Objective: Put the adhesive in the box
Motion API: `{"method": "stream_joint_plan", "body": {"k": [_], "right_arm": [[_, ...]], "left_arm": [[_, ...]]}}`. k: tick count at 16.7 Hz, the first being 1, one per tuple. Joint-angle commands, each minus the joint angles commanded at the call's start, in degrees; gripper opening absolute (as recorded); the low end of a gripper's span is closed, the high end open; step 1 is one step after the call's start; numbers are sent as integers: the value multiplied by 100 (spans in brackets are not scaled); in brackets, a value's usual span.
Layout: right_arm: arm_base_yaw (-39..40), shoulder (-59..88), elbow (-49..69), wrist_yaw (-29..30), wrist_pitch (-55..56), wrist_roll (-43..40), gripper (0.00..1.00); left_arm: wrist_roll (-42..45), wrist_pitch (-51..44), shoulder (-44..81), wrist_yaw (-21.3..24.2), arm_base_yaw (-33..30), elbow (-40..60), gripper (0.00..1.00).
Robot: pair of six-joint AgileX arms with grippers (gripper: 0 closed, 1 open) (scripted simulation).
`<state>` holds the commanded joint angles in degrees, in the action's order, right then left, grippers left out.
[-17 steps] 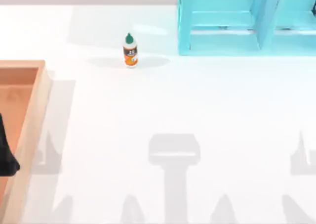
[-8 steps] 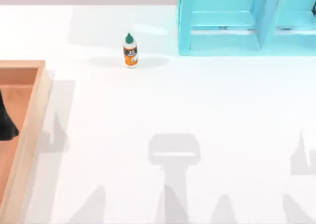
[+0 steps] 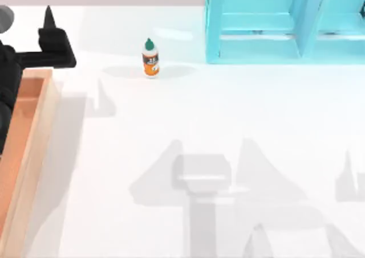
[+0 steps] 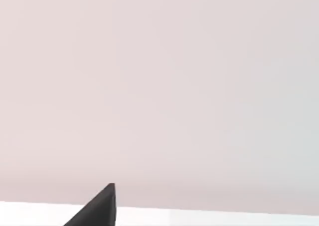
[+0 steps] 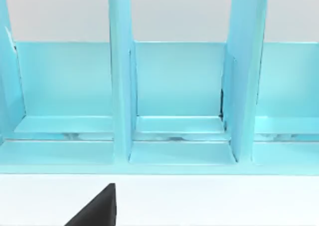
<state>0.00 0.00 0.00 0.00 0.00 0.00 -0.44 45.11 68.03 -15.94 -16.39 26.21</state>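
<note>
1. Near the top view's far left edge, the left gripper (image 3: 50,27) had swung up from over the box (image 3: 40,127) to the surface's back-left corner within the last second; it now sat level with the adhesive (image 3: 150,57) but well apart from it, to its left.
2. Judged meaning: the approach had started, the grasp had not. The bottle stood untouched in the same spot throughout.
3. Left fingers: one dark pointed tip showed in the top view and one in the left wrist view (image 4: 97,208); whether they were spread or closed, I could not tell.
4. Adhesive stood upright on the bare white surface, long axis vertical, green cap pointing up, orange label facing the camera. It lay between the box at the left edge and the turquoise shelf unit (image 3: 285,24) at the back right, clear of both.
5. Right arm parked; its wrist view faced the shelf compartments, one fingertip (image 5: 97,208) showing. State of those fingers: cannot tell.
</note>
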Motion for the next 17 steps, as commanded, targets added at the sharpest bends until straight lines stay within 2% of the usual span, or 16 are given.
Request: {"method": "stream_joint_plan", "body": {"k": [10,14,17], "right_arm": [[0,0,0,0,0,0,100],[0,0,0,0,0,0,100],[0,0,0,0,0,0,100]], "left_arm": [[-9,3512,5695,-1236,-1398,1975,100],[-12,4401,7179,-1551,-1759,2470,100],[-9,4780,7768,-1679,-1912,2684,100]]}}
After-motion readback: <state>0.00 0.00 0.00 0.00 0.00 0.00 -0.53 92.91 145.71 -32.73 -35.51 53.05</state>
